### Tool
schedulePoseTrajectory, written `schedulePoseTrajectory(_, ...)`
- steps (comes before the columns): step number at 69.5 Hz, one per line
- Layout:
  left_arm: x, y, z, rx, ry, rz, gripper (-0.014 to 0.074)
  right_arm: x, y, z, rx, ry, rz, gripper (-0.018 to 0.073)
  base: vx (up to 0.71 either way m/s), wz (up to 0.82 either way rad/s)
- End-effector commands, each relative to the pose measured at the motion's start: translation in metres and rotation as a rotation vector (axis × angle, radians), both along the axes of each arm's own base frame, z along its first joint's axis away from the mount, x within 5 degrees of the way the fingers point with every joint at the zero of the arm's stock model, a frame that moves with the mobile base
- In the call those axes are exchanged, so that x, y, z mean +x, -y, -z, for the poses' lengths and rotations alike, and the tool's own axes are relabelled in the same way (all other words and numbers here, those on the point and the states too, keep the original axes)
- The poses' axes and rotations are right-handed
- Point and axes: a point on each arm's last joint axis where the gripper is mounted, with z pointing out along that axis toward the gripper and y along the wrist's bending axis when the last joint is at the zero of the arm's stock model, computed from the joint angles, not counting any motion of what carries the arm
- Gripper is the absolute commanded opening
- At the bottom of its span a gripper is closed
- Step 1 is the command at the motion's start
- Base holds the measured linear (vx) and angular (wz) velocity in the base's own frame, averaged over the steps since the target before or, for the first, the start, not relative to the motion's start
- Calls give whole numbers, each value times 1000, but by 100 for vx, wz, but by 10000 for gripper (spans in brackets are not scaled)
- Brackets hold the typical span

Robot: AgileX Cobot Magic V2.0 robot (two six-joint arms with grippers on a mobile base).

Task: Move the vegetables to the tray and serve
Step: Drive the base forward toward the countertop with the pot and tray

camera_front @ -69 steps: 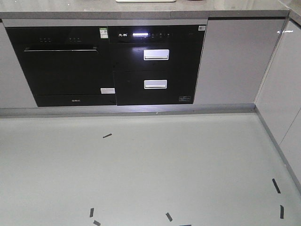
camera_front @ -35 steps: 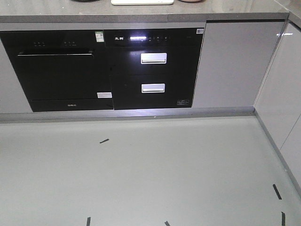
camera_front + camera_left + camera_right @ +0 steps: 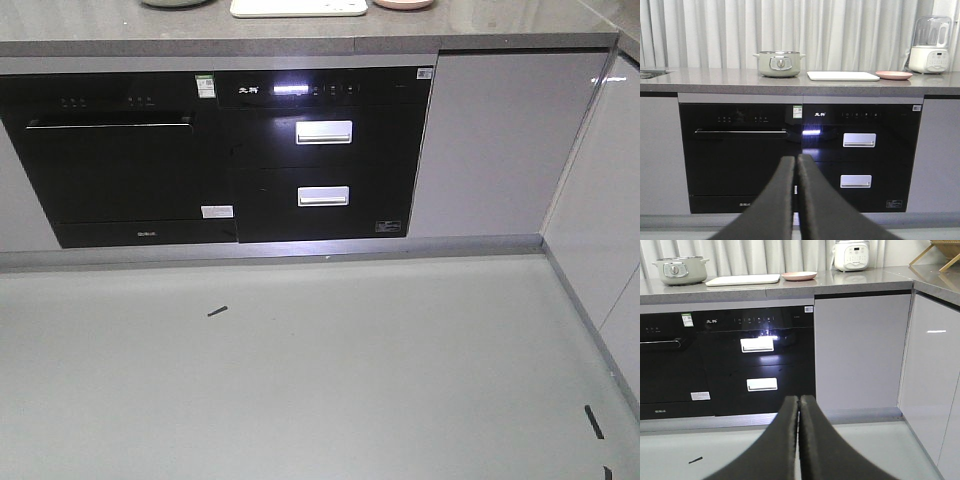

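Cream-white tray (image 3: pixel 843 75), pink plate (image 3: pixel 894 75), pale green pot (image 3: pixel 779 64)

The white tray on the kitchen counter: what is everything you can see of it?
The tray is a flat, cream-white rectangle with rounded corners and a low raised rim, plastic by its look. It lies level on the grey countertop, near the front edge, above the black drawer appliance. A pale green pot stands to its left and a pink plate close to its right; neither seems to touch it. Nothing shows above its rim; the low views hide its inner surface.
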Motion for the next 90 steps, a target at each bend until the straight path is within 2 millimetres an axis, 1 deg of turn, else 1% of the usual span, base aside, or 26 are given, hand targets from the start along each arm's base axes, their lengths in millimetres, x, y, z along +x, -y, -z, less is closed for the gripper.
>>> schedulePoseTrajectory(1,-1,0,-5,-5,78,-5,-6,0,0,-5,-11,71,0,-3,9,-1)
schedulePoseTrajectory(90,-1,0,-5,-5,78,-5,-6,0,0,-5,-11,71,0,-3,10,0)
